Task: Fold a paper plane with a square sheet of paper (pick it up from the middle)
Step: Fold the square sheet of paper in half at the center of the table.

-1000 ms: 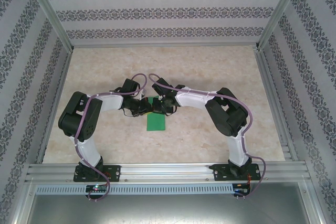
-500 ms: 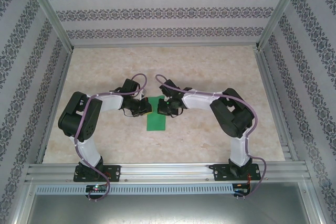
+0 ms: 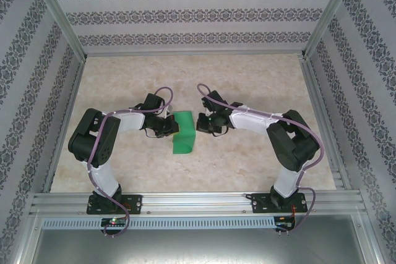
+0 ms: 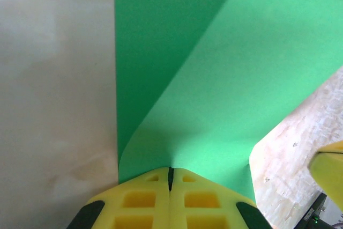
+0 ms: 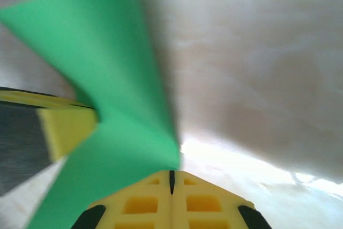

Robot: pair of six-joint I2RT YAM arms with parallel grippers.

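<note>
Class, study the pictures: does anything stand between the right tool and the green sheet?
Nothing visible does. The right tool sits shut just right of the green sheet, with bare table between them. The left tool pinches the sheet's left side.

High rear camera looks down; both close wrist cameras share the paper (image 4: 214,79).
</note>
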